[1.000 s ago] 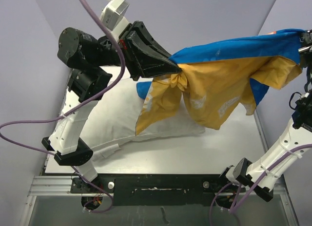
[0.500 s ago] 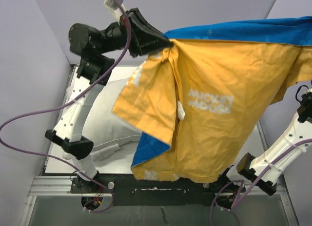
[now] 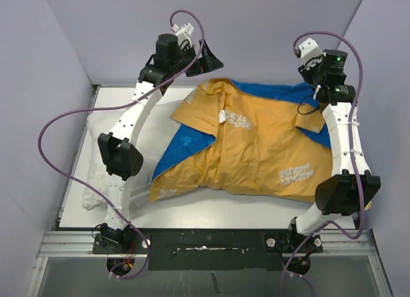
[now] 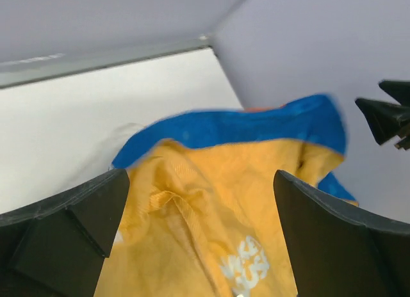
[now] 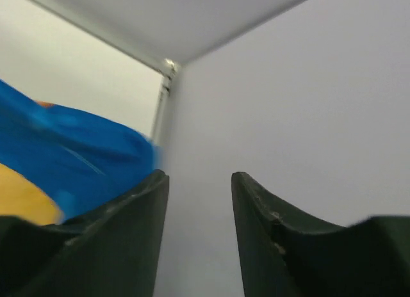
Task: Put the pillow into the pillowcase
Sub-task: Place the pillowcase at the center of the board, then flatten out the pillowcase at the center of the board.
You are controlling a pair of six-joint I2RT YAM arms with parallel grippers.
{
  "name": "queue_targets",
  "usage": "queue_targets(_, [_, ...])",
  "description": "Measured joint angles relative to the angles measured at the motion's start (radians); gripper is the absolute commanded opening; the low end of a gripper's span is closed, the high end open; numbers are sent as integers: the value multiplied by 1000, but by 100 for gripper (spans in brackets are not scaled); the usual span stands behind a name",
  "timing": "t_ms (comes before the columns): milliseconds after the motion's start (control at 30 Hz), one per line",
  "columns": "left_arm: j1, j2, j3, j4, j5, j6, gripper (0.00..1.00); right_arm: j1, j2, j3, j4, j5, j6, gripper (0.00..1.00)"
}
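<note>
Top external view: pillowcase (image 3: 256, 150) draped over pillow (image 3: 106, 162), not enclosing it, below left end effector (image 4: 200, 182) and right end effector (image 5: 200, 182) — both gape empty. Next — grasp its opening.

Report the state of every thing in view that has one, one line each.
pillowcase: spread out mustard side up, draped over the pillow, held by neither gripper.
pillow: lying flat on the table, only its left end showing; it is not inside the pillowcase.
left gripper: open, empty, above the pillowcase.
right gripper: open, nothing between its fingers.
</note>
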Motion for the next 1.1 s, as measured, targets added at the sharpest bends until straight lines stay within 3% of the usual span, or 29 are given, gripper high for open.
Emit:
queue_targets(33, [5,1,26,-48,-33,26,98,1,17,-16,2,42,-16,80])
queue_targets(100, [32,1,97,-137,-87,80,98,-7,31,-24,-3,72,-9,97])
queue_targets(167, [79,-12,141,-187,-116,129,98,-17,22,-28,-23,40,12,98])
queue_targets(233, [140,-64,112,-232,-125,187,97,-30,-20,-50,-64,-96,40,98])
queue_targets(300, [198,-171,-11,-264,-126,246,92,-33,-105,-110,-111,-328,45,98])
queue_targets(367, [238,-341,-234,-266,-129,298,85,-24,-207,-204,-142,-586,16,98])
queue_targets(500, [219,-826,-821,-268,-148,377,80,32,-399,-473,-247,-1007,-103,98])
queue_targets(667, [208,-1239,-1220,-338,-156,402,81,32,-409,-672,-402,-1077,-308,98])
queue_targets(867, [211,-1422,-1449,-334,-22,312,81,-34,-420,-847,-557,-977,-483,99])
queue_targets(933, [211,-1431,-1469,-316,5,287,81,-61,-461,-903,-552,-931,-501,96])
queue_targets(1000, [211,-1430,-1472,-290,19,273,80,-61,-485,-959,-513,-880,-478,85])
queue_targets(1067, [211,-1414,-1471,-259,28,267,76,-54,-472,-1004,-466,-828,-441,68])
queue_targets(1100, [211,-1404,-1471,-251,33,266,73,-53,-455,-1007,-456,-814,-430,53])
